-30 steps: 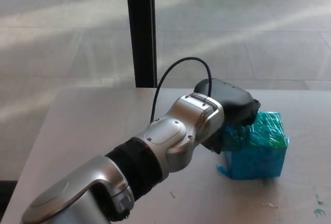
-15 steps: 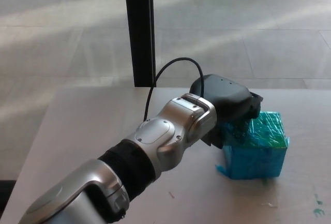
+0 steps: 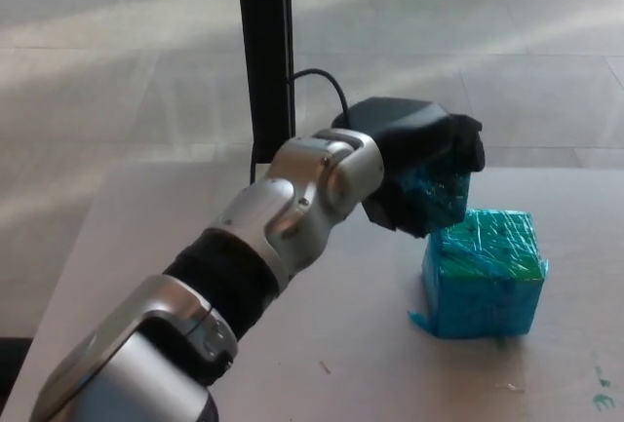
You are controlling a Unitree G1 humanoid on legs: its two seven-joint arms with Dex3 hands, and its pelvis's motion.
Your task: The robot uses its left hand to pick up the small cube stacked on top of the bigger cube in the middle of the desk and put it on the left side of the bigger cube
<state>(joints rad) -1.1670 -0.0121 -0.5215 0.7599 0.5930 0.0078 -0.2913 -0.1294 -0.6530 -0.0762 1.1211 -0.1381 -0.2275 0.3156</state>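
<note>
Left robot hand [image 3: 421, 164] grips small cube [image 3: 436, 198] above grey desk [image 3: 146, 247], tiled floor [image 3: 117, 61] beyond

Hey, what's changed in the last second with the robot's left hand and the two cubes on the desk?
The left hand has risen and pulled back to the left, lifting the small cube clear off the top of the bigger cube; a second ago it was still down on the stack. The bigger cube stays put on the desk. The right hand is not in view.

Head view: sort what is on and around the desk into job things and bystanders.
Job: left hand, shut on the small cube, lifted clear of the bigger cube; desk.
Bystanders: black post; tiled floor.
</note>
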